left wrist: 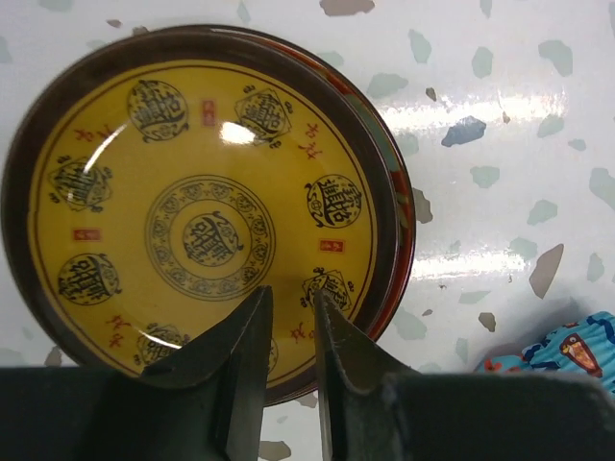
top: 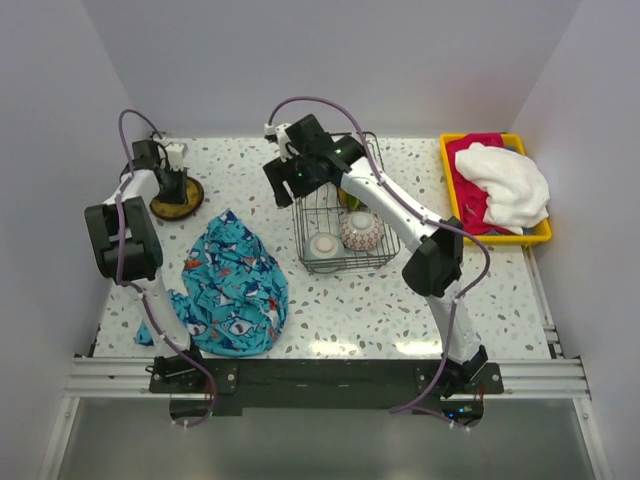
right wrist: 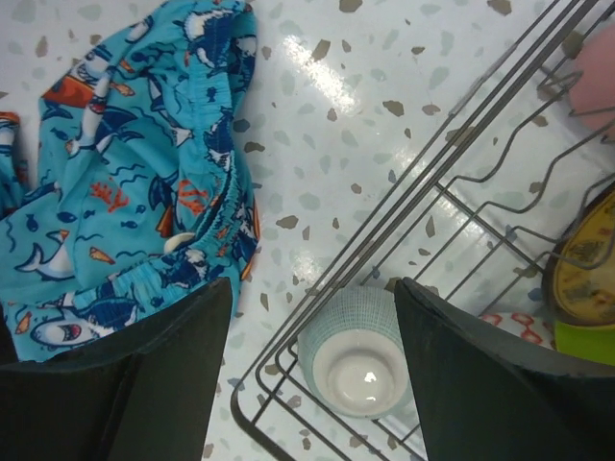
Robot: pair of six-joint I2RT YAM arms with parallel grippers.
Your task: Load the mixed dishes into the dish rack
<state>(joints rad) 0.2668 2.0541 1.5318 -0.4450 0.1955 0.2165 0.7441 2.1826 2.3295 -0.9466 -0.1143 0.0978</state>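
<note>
A yellow-olive plate point(left wrist: 192, 211) with dark characters lies on a second plate whose teal-and-red rim point(left wrist: 407, 245) shows at its right, at the table's far left point(top: 193, 197). My left gripper point(left wrist: 288, 300) point(top: 172, 188) hovers over the near rim, its fingers a narrow gap apart with nothing between them. The dish rack point(top: 385, 250) point(right wrist: 288, 336) stands mid-table and holds a mint cup point(top: 325, 247) point(right wrist: 354, 353), a patterned bowl point(top: 362, 230), a lime-green plate point(right wrist: 588, 343) and a pink cup point(right wrist: 598, 67). My right gripper point(right wrist: 312, 284) point(top: 288, 186) is wide open and empty above the table by the rack's left edge.
A blue patterned cloth point(top: 235, 285) point(right wrist: 125, 192) point(left wrist: 567, 351) lies left of the rack. A yellow tray point(top: 500, 240) with red and white towels sits at the far right. White walls close in the table on three sides.
</note>
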